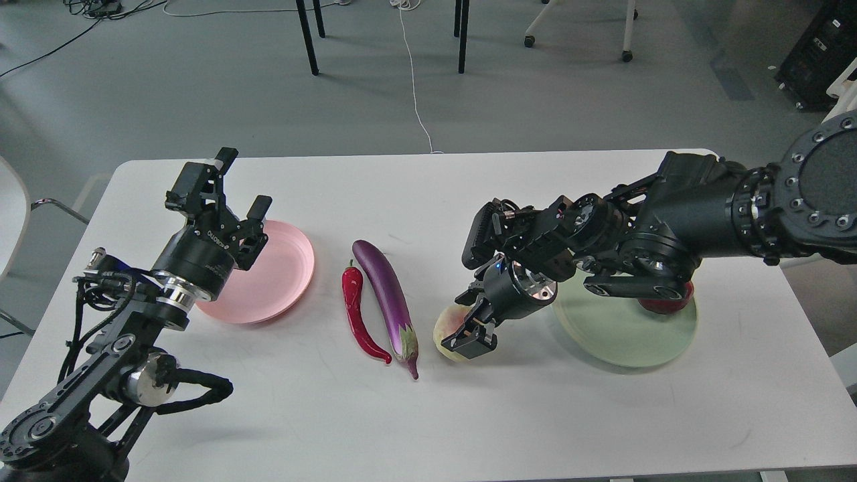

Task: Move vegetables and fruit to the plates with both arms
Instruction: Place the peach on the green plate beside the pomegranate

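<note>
A yellow-green peach (446, 329) lies on the white table (428, 415), left of the pale green plate (622, 331). My right gripper (466, 326) reaches down over the peach, with its fingers closed on it from either side. The dark-red pomegranate (666, 304) sits on the far right of the green plate, mostly hidden behind my right arm. The purple eggplant (388, 298) and the red chili pepper (355, 314) lie side by side at mid-table. My left gripper (238, 184) is open and empty above the left edge of the pink plate (281, 274).
Chair and table legs (306, 37) and a white cable (415, 87) are on the floor beyond the far edge of the table. A chair edge (10, 214) stands at the left. The thick right arm (703, 207) spans above the green plate.
</note>
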